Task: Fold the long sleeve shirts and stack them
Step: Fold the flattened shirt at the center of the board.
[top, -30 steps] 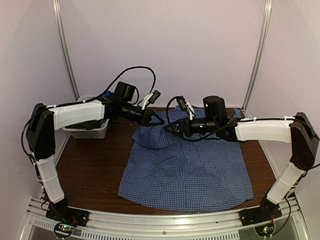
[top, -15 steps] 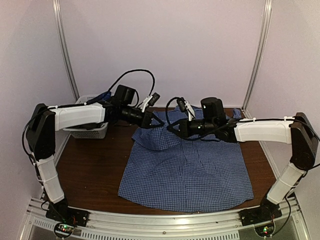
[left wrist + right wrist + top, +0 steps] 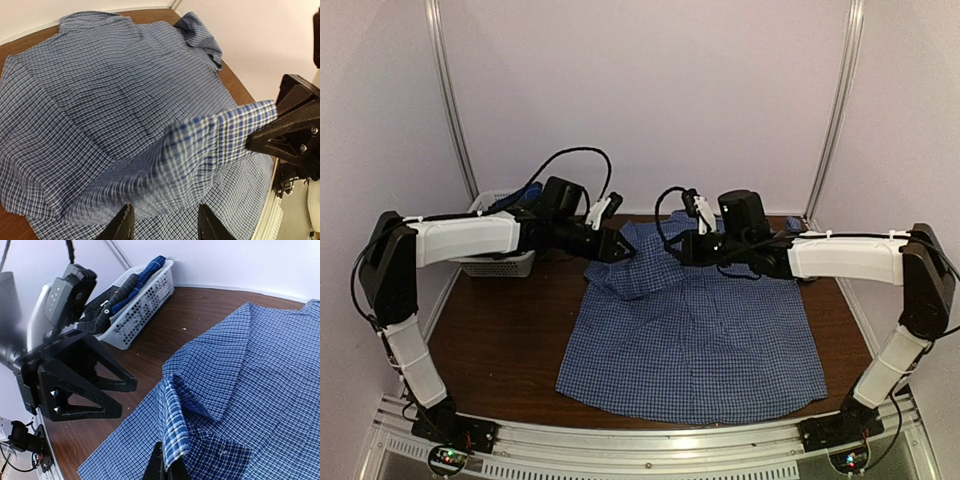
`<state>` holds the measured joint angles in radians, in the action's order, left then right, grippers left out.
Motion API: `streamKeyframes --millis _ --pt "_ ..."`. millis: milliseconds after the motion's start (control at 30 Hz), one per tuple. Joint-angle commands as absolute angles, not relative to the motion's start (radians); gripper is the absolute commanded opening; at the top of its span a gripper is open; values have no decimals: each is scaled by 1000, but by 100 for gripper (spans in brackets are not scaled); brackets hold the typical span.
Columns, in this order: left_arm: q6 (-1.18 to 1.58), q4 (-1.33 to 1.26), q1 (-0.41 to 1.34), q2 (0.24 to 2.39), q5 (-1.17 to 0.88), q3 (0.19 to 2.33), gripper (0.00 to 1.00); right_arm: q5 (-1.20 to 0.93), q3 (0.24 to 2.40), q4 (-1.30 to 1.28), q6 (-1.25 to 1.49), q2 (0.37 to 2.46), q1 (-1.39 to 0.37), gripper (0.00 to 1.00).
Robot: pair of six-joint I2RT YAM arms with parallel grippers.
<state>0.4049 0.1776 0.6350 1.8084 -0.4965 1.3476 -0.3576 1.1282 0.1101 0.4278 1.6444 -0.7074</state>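
One long sleeve shirt, blue-and-white checked, lies spread flat on the brown table, with a sleeve folded over near its upper left. My right gripper is shut on a raised fold of this sleeve's cuff, its fingertips pinching the cloth. In the left wrist view that same cuff stands lifted in the right gripper. My left gripper hovers just left of it, jaws apart, holding nothing. Its fingers frame checked cloth below.
A white lattice basket sits at the table's back left with dark blue cloth inside. Bare brown table lies left of the shirt. The back wall and metal uprights close off the far side.
My left gripper has opened, let go of the sleeve and drawn back to the left. My right gripper has shut on the cuff and shifted slightly toward the back.
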Motion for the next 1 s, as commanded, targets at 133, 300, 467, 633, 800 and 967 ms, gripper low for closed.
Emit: streamKeyframes --millis 133,300,467,633,800,967 --pt "571 331 632 1691 -237 1167 44 -108 1232 -15 470 1682 -713 0" --pt "618 422 633 1626 -201 1055 44 -55 1310 -102 457 1698 -713 0" --pt "689 488 634 1537 -148 919 44 -17 1376 -161 438 1689 -704 0" --pt "775 493 644 1434 -148 775 43 -8 1487 -198 401 1686 -679 0" --pt "858 504 721 1388 -140 691 43 -24 1602 -224 350 1719 -669 0" --pt "938 537 813 1360 -100 646 42 -16 1697 -258 295 1743 -665 0"
